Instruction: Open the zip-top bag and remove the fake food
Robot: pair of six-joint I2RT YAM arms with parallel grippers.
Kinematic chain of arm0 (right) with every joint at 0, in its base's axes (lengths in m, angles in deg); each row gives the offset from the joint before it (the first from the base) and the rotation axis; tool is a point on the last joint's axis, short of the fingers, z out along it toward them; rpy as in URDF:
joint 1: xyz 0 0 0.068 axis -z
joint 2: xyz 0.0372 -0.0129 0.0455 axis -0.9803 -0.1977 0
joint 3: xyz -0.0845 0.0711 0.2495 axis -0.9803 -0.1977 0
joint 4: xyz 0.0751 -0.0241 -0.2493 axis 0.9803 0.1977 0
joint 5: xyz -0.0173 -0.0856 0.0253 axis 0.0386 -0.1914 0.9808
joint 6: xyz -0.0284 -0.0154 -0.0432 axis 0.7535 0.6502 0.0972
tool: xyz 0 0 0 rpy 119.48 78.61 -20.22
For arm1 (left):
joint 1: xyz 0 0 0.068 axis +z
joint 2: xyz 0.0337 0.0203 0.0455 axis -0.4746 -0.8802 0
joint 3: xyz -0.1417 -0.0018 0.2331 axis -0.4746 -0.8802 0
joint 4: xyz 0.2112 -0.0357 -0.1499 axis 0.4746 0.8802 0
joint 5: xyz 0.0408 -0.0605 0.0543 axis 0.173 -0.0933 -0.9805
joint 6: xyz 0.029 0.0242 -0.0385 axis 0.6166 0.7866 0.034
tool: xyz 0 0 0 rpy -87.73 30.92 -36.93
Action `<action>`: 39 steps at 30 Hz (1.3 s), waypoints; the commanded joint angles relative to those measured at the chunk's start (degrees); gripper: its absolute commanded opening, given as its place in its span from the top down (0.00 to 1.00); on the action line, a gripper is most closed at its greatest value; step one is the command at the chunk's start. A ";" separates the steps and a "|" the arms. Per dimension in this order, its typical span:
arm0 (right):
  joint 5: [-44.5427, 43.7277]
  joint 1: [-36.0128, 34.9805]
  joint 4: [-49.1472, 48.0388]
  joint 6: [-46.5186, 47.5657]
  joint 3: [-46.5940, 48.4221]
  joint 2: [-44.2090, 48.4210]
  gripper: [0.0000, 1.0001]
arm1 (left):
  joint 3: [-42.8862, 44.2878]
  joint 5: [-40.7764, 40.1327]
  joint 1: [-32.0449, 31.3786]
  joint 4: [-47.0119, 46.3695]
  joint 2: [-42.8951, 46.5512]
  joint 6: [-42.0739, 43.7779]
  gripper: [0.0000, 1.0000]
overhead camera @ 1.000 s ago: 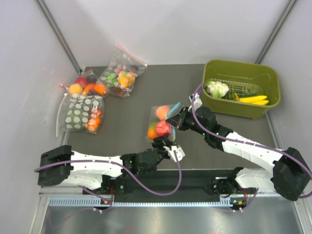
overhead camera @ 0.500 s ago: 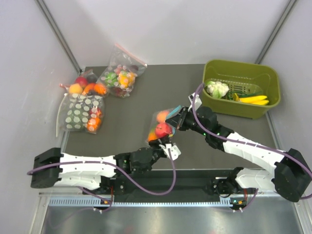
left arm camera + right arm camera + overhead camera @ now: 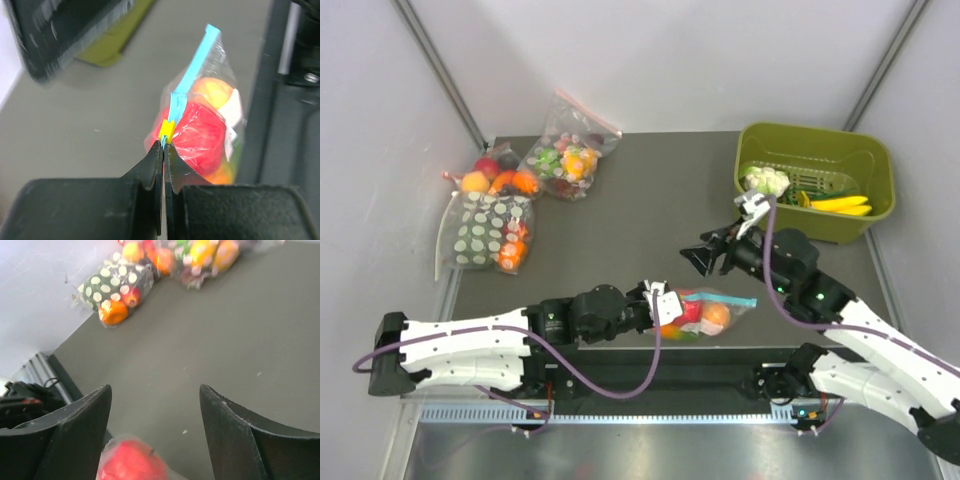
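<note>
The zip-top bag (image 3: pixel 705 312) is held up on its side above the table's near edge, its light-blue zip strip (image 3: pixel 732 299) pointing right. Inside show the fake food: a red fruit (image 3: pixel 200 137), a peach-orange one (image 3: pixel 215 92) and some green and orange beneath. My left gripper (image 3: pixel 658 299) is shut on the zip strip at its yellow slider (image 3: pixel 166 131); its jaws (image 3: pixel 164 146) are pressed together. My right gripper (image 3: pixel 706 256) hangs open above the table behind the bag, with nothing between its fingers. In the right wrist view, the gripper (image 3: pixel 154 390) is spread wide over the red fruit (image 3: pixel 132 462).
An olive-green bin (image 3: pixel 815 135) at the back right holds a white cauliflower (image 3: pixel 765 180) and yellow pieces (image 3: pixel 840 204). At the back left lie a white-dotted bag (image 3: pixel 485 235), a clear bag with a pink-red zip (image 3: pixel 570 150) and more fruit (image 3: pixel 495 178).
My right gripper let go of the bag, opened and drew back to the right. My left gripper shut on the zip and carried the bag toward the near edge, turning it on its side.
</note>
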 commanded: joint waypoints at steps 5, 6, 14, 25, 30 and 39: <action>7.73 -0.53 7.79 18.68 -0.16 15.34 0.29 | 4.98 18.22 5.47 9.51 -0.34 -5.52 1.00; 9.77 -0.53 9.54 19.31 -0.25 16.23 0.31 | 5.06 19.98 6.10 10.03 -0.34 -5.61 1.00; 25.43 -0.62 13.95 23.96 -1.83 17.12 0.45 | 5.68 25.79 7.68 12.24 -1.75 -4.38 1.00; 29.92 -6.32 11.40 24.59 -2.01 9.39 0.49 | 8.05 31.33 9.27 14.08 -2.10 -5.09 1.00; 26.15 -12.48 10.26 24.67 -2.28 6.31 0.51 | 8.84 31.07 9.71 14.78 -2.98 -4.91 1.00; 22.63 -14.77 10.96 25.82 -1.92 4.29 0.58 | 9.11 30.54 9.79 15.40 -3.07 -5.17 1.00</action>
